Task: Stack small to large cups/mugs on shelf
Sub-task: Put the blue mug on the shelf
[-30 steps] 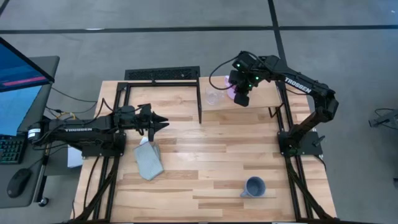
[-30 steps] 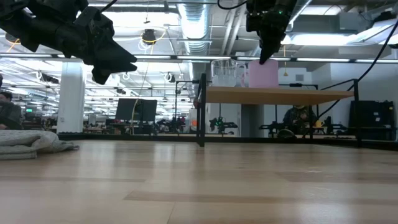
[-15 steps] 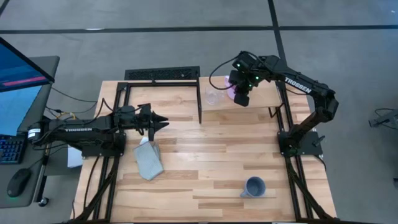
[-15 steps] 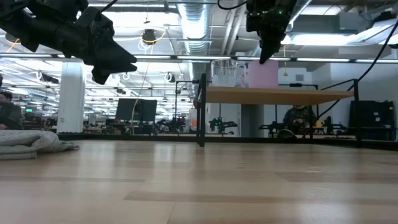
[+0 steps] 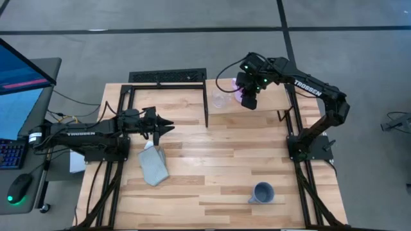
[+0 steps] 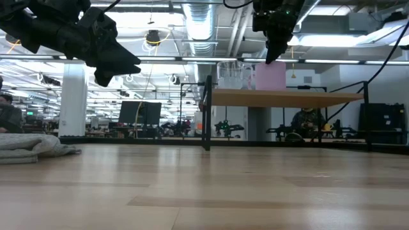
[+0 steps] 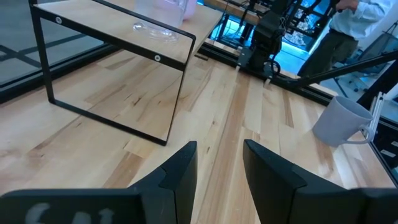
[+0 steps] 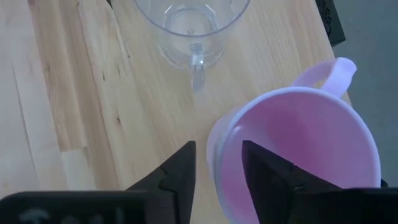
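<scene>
Two cups stand side by side on the shelf [image 5: 270, 96]: the clear glass cup [image 5: 220, 100] and the pink mug [image 8: 298, 155]. The right hand [image 8: 217, 168] straddles the pink mug's rim, fingers released. The left hand [image 5: 168, 127] hovers released over the worktop [image 5: 212, 167], and the blue-grey mug [image 5: 262, 192] sits near its front edge.

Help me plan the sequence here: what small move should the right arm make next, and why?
Probably lift the right hand straight up off the pink mug. The mug already stands on the shelf beside the clear glass cup, and the hand's fingers, straddling its rim, look parted. The blue-grey mug still waits on the table near the front edge. The left hand hovers idle above the cloth.
</scene>
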Motion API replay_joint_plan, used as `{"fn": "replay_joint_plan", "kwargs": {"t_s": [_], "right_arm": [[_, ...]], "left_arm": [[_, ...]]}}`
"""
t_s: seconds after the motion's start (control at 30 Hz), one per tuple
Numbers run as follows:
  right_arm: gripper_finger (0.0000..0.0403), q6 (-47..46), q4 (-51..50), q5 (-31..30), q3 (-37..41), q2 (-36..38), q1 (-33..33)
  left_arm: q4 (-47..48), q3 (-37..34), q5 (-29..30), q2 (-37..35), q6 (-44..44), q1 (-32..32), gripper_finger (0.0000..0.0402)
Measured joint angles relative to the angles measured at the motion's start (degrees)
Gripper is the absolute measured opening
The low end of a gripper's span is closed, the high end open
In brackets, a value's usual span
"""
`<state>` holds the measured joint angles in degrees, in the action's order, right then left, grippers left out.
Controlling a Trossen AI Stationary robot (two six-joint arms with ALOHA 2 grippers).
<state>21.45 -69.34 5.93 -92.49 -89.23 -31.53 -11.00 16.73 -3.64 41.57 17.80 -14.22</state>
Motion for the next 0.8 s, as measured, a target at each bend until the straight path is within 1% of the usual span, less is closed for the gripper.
{"fn": "replay_joint_plan", "kwargs": {"t_s": [0.07,0.23,0.47,0.57,0.7,0.8], "right_arm": [[0.0156,0.0,0.0,-0.5,0.0,0.0,0.0],[0.0158,0.3,-1.1,-4.7,-1.2,0.0,0.0],[0.0154,1.0,-3.1,-4.5,-8.3,0.1,0.0],[0.0153,-0.4,-4.7,-4.4,-12.0,0.1,0.2],[0.0154,-2.8,-8.0,-4.2,-16.5,0.1,2.6],[0.0154,-3.5,-10.4,-1.5,-19.0,0.1,5.5]], "left_arm": [[0.0,0.0,0.0,0.0,0.0,0.0,0.0121],[0.0,0.0,0.0,0.0,0.0,0.0,0.0121],[0.0,0.0,0.0,0.0,0.0,0.0,0.0121],[0.0,0.0,0.0,0.0,0.0,0.0,0.0121],[0.0,0.0,0.0,0.0,0.2,0.0,0.0121],[0.0,0.0,0.0,0.0,0.3,0.0,0.0121]]}}
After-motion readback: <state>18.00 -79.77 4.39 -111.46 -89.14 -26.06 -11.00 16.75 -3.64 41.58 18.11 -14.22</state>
